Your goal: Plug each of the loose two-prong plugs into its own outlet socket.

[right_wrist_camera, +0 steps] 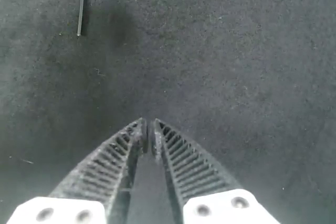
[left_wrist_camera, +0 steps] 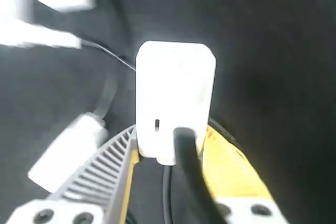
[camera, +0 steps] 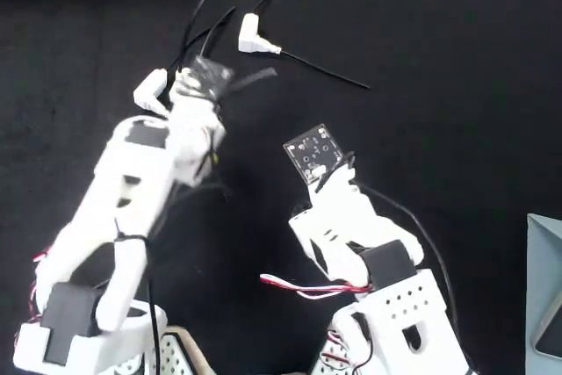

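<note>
A white rectangular outlet socket point(left_wrist_camera: 176, 87) with a black cable is pinched between the jaws of the left gripper point(left_wrist_camera: 170, 142), at the far left part of the black cloth table point(camera: 457, 85); a white plug point(camera: 255, 37) is laid near by; a second white plug point(camera: 150, 89) is seen just beside this gripper; the right gripper point(right_wrist_camera: 148, 127) is pressed together over the cloth
</note>
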Controlling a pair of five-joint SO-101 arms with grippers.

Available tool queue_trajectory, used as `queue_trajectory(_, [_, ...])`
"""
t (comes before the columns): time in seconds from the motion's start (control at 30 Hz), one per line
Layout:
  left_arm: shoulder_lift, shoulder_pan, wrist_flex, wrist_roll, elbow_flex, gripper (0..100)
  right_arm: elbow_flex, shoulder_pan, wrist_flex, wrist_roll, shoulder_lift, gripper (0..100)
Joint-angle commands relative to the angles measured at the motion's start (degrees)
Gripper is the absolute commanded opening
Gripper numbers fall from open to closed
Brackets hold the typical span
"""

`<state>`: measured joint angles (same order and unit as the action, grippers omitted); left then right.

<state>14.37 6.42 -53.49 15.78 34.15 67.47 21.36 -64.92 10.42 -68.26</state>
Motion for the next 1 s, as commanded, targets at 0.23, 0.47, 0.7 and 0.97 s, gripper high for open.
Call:
queue_trajectory(0.23, [-14.9,-9.7,-3.0,-0.9,-17.8,31,0.0,-0.4,1.1,-0.1,-0.5,1.4])
queue_trajectory(0.47, [-10.4,-10.9,-19.1,-0.9,-28.4,30,-0.1,-0.3,1.2,-0.1,-0.8,1.4])
queue_trajectory(0.7, [4.6,-10.2,-25.7,-2.7,-27.4,23,-0.5,-0.5,2.5,-2.6,-0.8,1.5])
queue_trajectory(0.97, [23.4,-5.9,-24.8,-3.8,-12.5,4,-1.8,-0.6,3.6,-7.2,-0.9,1.5])
